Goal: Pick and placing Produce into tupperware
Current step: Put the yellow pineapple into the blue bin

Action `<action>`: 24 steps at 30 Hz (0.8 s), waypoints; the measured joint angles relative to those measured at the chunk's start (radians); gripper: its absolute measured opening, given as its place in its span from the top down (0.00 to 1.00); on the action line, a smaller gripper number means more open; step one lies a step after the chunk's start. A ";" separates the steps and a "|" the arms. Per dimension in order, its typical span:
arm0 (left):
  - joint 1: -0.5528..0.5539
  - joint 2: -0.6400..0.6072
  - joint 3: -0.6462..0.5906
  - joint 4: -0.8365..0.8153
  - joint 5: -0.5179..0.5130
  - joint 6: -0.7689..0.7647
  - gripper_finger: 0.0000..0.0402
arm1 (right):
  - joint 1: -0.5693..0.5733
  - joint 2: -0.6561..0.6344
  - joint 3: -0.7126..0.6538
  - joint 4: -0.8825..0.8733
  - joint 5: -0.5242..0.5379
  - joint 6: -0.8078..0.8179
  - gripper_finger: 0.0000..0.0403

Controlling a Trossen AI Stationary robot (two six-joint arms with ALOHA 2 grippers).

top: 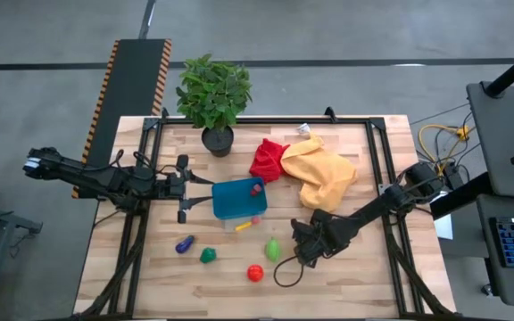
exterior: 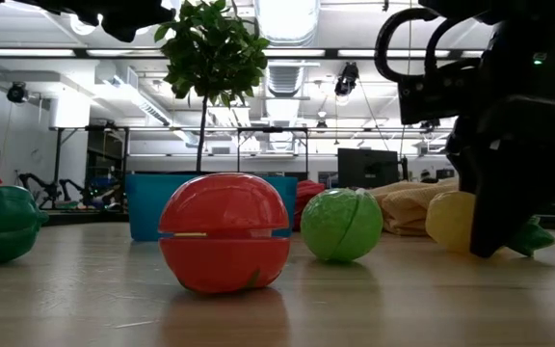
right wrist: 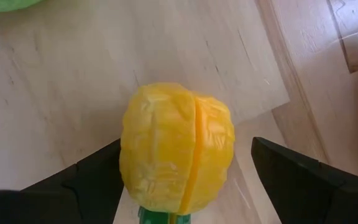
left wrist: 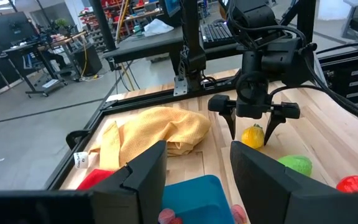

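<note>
The teal-blue tupperware (top: 237, 200) sits mid-table with a small red piece (top: 255, 189) inside. My left gripper (left wrist: 197, 177) hovers open at its left side. My right gripper (top: 303, 245) points down, open, over a yellow pineapple (right wrist: 176, 146) that rests on the table, one finger on each side of it (left wrist: 253, 135). Loose on the wood lie a green lime (top: 273, 250), a red tomato (top: 255, 273), a green pepper (top: 207, 256), a purple eggplant (top: 184, 243) and a small yellow piece (top: 242, 226). My right gripper comes at the pineapple from above with its fingers astride it. One finger (right wrist: 98, 171) stands right against the pineapple's side, and I cannot tell whether it touches. The other finger (right wrist: 291, 177) is apart from it. The pineapple sits on the table.
A red cloth (top: 269, 159) and a yellow cloth (top: 324, 174) lie bunched beyond the tupperware, toward the far right. A potted plant (top: 214, 98) stands at the far edge. A black frame rail (top: 377, 160) runs along the table's sides. Bare wood shows near the front edge.
</note>
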 joint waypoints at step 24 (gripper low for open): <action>0.000 0.001 0.000 0.000 0.000 0.000 0.59 | -0.001 -0.002 0.001 -0.008 0.008 -0.001 0.50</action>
